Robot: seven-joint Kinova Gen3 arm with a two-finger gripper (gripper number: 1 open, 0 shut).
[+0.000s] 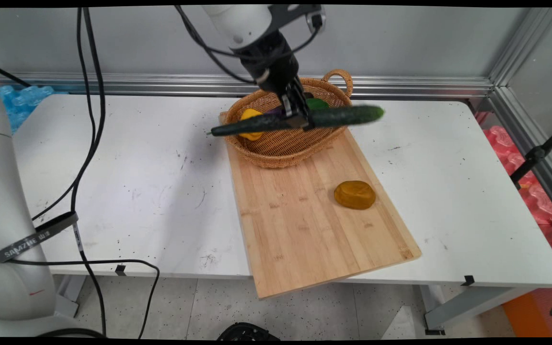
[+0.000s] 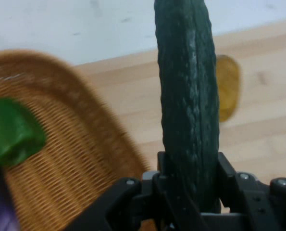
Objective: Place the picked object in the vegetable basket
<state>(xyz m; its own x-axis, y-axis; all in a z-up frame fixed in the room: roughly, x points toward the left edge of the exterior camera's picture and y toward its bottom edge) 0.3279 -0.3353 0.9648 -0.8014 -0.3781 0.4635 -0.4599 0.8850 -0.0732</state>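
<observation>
Arm: we see it enter from 11 o'clock, wrist angled down toward 5 o'clock.
Gripper (image 1: 300, 117): fingers (image 2: 228, 175) clamped on a cucumber (image 1: 338, 116), held aloft, roughly level.

A white table (image 1: 137, 191) carries a long wooden cutting board (image 1: 304, 225) laid slantwise across its middle and jutting past the near edge, and on that board a wicker basket (image 1: 281, 146) sits at the far end while a brown lump (image 1: 354, 194) lies nearer, toward the board's right edge.
</observation>
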